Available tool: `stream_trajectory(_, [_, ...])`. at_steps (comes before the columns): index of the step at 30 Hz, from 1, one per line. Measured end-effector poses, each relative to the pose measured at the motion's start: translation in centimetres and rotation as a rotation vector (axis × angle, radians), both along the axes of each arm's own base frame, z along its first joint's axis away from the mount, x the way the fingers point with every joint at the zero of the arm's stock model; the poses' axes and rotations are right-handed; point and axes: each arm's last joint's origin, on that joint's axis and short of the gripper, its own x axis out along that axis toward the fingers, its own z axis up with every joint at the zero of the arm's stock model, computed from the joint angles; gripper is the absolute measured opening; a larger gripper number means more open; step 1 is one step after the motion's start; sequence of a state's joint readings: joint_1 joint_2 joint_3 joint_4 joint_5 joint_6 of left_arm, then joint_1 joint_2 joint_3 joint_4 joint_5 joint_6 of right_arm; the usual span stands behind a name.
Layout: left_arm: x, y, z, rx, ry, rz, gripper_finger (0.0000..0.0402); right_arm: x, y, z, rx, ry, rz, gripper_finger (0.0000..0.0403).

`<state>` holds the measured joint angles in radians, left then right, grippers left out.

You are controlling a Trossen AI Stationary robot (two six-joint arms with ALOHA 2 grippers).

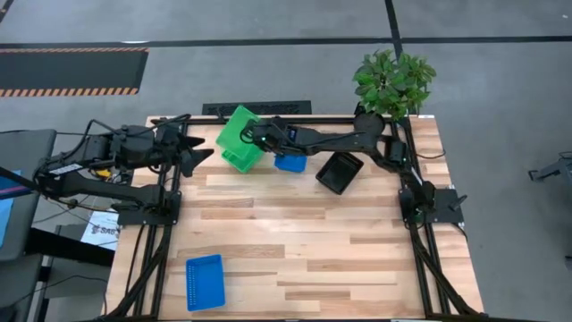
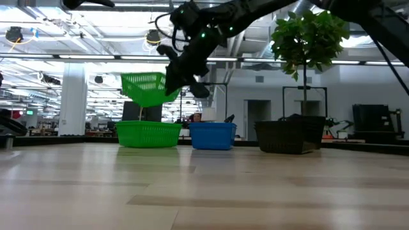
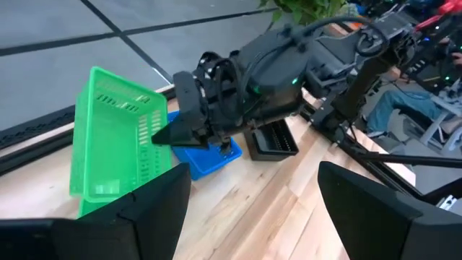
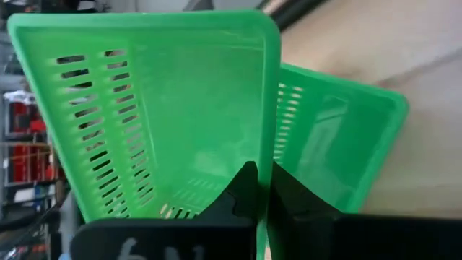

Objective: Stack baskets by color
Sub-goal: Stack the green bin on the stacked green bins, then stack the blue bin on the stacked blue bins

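My right gripper (image 1: 253, 137) reaches along the table's far edge and is shut on a bright green basket (image 1: 238, 131), held tipped above a second green basket (image 2: 148, 134) that rests bottom down on the table. To its right stand a blue basket (image 1: 290, 163) and a black basket (image 1: 340, 172). Another blue basket (image 1: 205, 282) lies near the front left corner. My left gripper (image 1: 201, 154) hangs open just left of the green baskets, holding nothing. My right gripper pinches one side wall of the upper green basket at its rim (image 4: 270, 170), with one finger (image 4: 242, 189) inside the basket and the other outside. The fingers come from the table's right, slanting down. The basket is steeply tilted and lifted clear of the green basket below (image 4: 339, 141).
A potted green plant (image 1: 393, 82) stands at the far right corner, behind the right arm. The middle and near part of the wooden table (image 1: 313, 259) holds only the lone blue basket. The table's frame rails run along both sides.
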<state>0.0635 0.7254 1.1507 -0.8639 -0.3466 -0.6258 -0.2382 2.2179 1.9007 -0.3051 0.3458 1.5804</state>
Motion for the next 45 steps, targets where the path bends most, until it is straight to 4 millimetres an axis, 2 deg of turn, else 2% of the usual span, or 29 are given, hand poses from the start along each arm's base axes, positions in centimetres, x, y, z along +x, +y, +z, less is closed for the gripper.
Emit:
stream_trajectory(3, [-0.1,0.0,-0.1,-0.005,0.012,0.003,0.029,0.2,0.3,-1.0,0.047,0.005,-0.018,0.0021])
stream_trajectory(14, [-0.1,0.0,-0.1,-0.01,0.012,0.012,0.029,-0.3,0.7,-1.5,0.078,0.081,-0.024,0.003])
stream_trajectory(18, [-0.1,0.0,-0.1,-0.01,0.012,0.012,0.029,-0.1,1.1,-2.6,0.088,0.106,-0.018,0.0031])
stream_trajectory(21, [-0.1,0.0,-0.2,-0.01,0.012,0.013,0.029,0.0,1.5,-2.6,0.104,0.099,-0.005,0.0037])
stream_trajectory(31, [-0.1,0.0,-0.2,-0.005,0.015,0.011,0.029,-0.1,1.2,-2.7,0.091,0.108,0.005,0.0112])
stream_trajectory(38, [-0.1,0.0,-0.2,-0.004,0.019,0.01,0.029,0.4,2.4,-2.6,0.096,0.086,0.048,0.0173])
stream_trajectory(42, [-0.2,-0.2,-0.5,-0.023,0.058,-0.049,0.029,0.9,3.3,-1.5,0.01,0.069,0.207,0.0197])
stream_trajectory(45, [-0.7,-0.5,-1.5,-0.091,0.165,-0.139,0.029,0.6,5.3,0.4,-0.057,0.085,0.404,0.0208])
